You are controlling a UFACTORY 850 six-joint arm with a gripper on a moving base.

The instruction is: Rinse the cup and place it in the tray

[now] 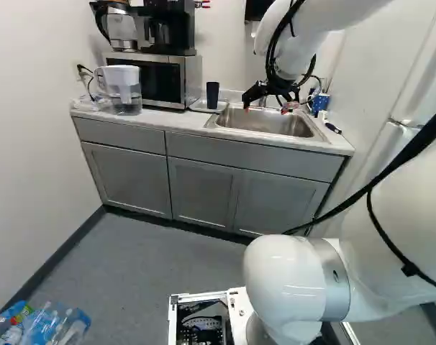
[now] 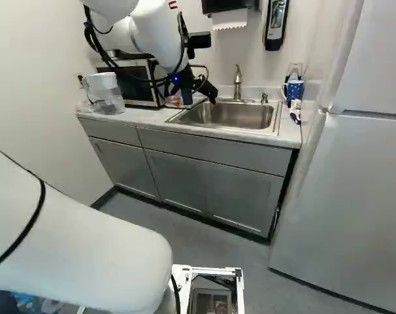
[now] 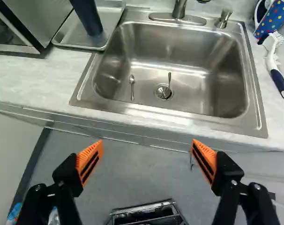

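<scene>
The gripper [image 3: 147,143] is spreading wide and carrying nothing, its orange pads [image 3: 89,157] facing each other across open air. In the wrist view it is pointing over the front of the counter [image 3: 34,75], with the sink [image 3: 189,42] lying ahead; that spread is leaving room for a cup to come between the pads.

Beyond, two spoons [image 3: 132,87] [image 3: 169,79] are lying in the basin, the second reaching to the drain [image 3: 163,95], where neither should be hampering a rinse. The faucet [image 2: 237,84] is standing at the sink's back edge, so a cup would need to be coming in over the basin to meet its water.

Beside the sink, the dark cup [image 1: 212,95] is standing in the metal tray [image 3: 69,36], whose raised rim is presumably keeping drips off the counter. Its mouth is hard to make out, so it may be standing either way up. Whether it is waiting for its rinse or already finished, I cannot tell; if waiting, the next move is calling for a straight, careful lift, since a tall cup could be tipping at a nudge. On the sink's other side, a dotted mug [image 3: 275,18] is sitting near a brush [image 3: 277,77] (handy for scrubbing).
</scene>
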